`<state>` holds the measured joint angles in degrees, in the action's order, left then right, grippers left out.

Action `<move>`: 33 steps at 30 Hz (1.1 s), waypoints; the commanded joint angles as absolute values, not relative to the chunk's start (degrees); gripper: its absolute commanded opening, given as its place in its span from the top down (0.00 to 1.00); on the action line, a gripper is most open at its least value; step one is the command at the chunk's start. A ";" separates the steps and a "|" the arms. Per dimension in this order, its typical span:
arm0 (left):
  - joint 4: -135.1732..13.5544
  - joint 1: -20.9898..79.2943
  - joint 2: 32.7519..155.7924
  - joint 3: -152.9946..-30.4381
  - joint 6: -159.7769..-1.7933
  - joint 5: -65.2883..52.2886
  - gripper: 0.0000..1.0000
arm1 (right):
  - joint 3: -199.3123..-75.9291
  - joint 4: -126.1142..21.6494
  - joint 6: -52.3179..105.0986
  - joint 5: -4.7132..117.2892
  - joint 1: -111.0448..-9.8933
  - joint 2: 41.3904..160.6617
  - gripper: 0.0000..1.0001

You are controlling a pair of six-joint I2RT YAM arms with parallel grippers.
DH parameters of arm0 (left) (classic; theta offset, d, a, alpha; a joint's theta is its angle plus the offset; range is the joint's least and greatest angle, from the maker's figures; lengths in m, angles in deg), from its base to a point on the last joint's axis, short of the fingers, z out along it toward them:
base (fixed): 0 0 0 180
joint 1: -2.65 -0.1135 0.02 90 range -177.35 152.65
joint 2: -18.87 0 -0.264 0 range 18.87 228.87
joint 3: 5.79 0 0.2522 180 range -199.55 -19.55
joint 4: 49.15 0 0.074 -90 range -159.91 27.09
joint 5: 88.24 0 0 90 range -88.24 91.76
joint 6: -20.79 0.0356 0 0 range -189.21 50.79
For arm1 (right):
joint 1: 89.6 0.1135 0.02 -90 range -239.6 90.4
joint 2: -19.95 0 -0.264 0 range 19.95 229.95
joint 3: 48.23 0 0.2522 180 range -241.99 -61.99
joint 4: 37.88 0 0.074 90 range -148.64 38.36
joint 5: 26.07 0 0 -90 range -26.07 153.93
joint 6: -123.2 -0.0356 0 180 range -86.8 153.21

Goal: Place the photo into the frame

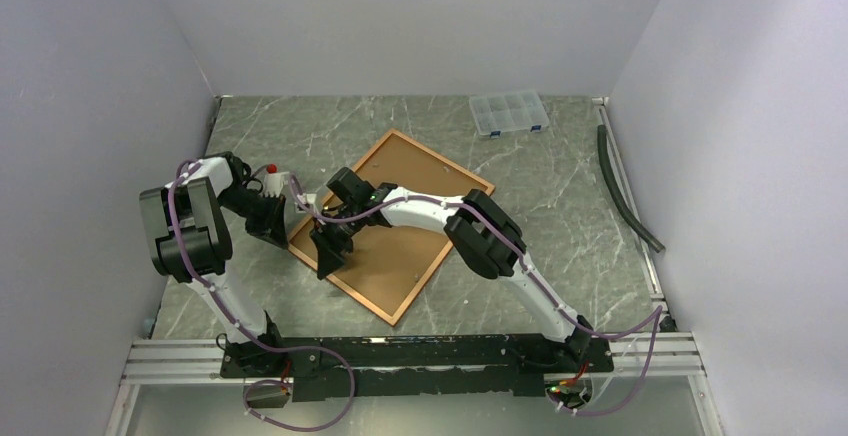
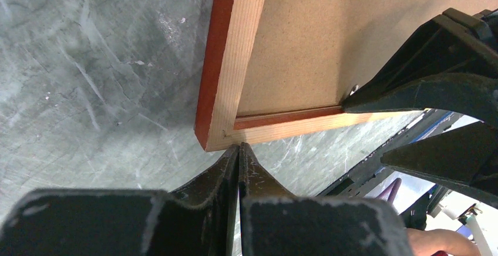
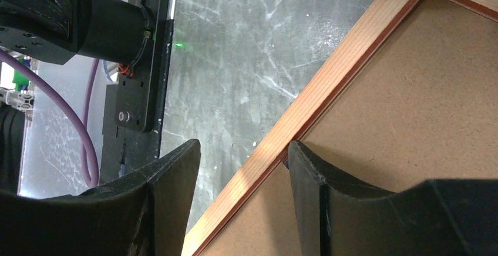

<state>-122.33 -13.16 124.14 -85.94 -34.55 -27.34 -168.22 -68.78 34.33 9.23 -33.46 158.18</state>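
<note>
The frame (image 1: 437,159), a thin reddish-brown wooden border, lies face down in the middle of the table, with the brown backing board (image 1: 400,226) inside it. The photo is hidden. My left gripper (image 1: 285,228) is shut and empty, its tips (image 2: 239,147) touching the outside of the frame's corner (image 2: 226,62). My right gripper (image 1: 330,251) is open and straddles the frame's left rail (image 3: 329,86). One finger (image 3: 305,174) rests on the backing board (image 3: 423,91) at the rail's inner edge. The other hangs over the bare table.
A small clear compartment box (image 1: 509,113) sits at the back right. A dark hose (image 1: 625,191) runs along the right wall. A small red part is fixed at the left arm's wrist. The metal base rail (image 1: 400,356) runs along the near edge. Walls close three sides.
</note>
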 commanded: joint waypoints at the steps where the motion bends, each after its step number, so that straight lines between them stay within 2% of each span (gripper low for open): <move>1: -115.43 -12.11 127.07 -84.85 -33.43 -26.36 0.90 | -169.40 -72.36 36.19 6.98 -32.57 159.95 0.40; 11: -116.69 -12.16 126.91 -86.35 -33.50 -27.03 0.90 | -170.22 -73.16 36.83 8.65 -32.65 159.40 0.41; 16: -121.85 -13.26 125.76 -92.85 -33.87 -29.54 0.83 | -170.96 -66.28 32.46 12.07 -34.36 156.16 0.36; 20: -125.13 -14.67 126.26 -101.46 -34.41 -32.00 0.72 | -166.15 -55.48 24.73 14.99 -36.95 150.86 0.33; 23: -123.14 -14.47 129.27 -105.06 -36.41 -32.84 0.68 | -159.71 -46.60 18.35 18.84 -38.82 146.69 0.31; 28: -121.92 -12.30 136.17 -107.89 -38.51 -35.65 0.67 | -150.13 -37.51 9.84 28.06 -41.71 141.48 0.30; 33: -120.67 -10.53 138.79 -107.55 -39.48 -39.21 0.67 | -150.06 -39.73 8.18 32.10 -42.99 142.78 0.30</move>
